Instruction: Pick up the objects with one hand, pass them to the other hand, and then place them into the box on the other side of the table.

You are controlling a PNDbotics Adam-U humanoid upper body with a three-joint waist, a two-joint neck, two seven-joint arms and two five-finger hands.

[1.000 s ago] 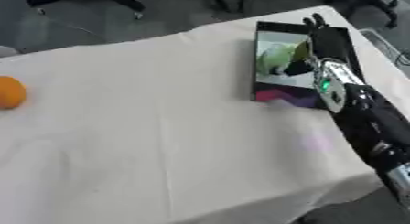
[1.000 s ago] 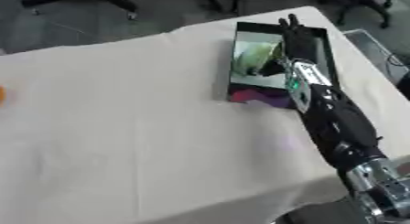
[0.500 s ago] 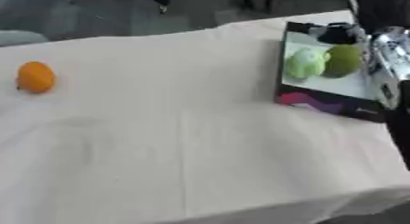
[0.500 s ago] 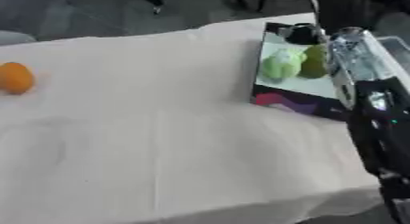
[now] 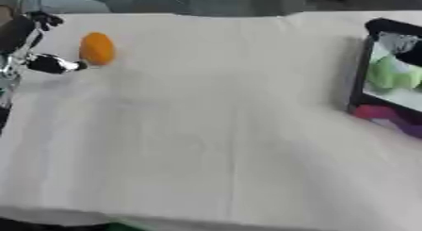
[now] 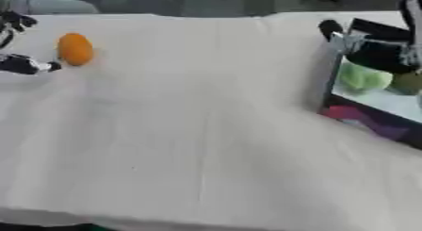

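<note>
An orange fruit (image 5: 97, 48) lies on the white cloth at the far left. My left hand (image 5: 45, 62) comes in at the left edge, open, with its fingers (image 5: 39, 21) spread just left of the orange and a small gap between them. At the right stands a black box (image 6: 362, 119) with a magenta front wall, holding a light green fruit (image 6: 360, 79) and a darker green one (image 6: 404, 84). My right hand (image 6: 377, 55) shows as a blurred black shape over the box's far end.
The white tablecloth (image 5: 223, 131) covers the whole table between the orange and the box. The table's front edge runs along the bottom of the view. Grey floor and dark chair parts lie beyond the far edge.
The camera has swung left, so the box sits further right and the orange nearer the middle. My left hand has come into view beside the orange. My right hand no longer reaches deep into the box.
</note>
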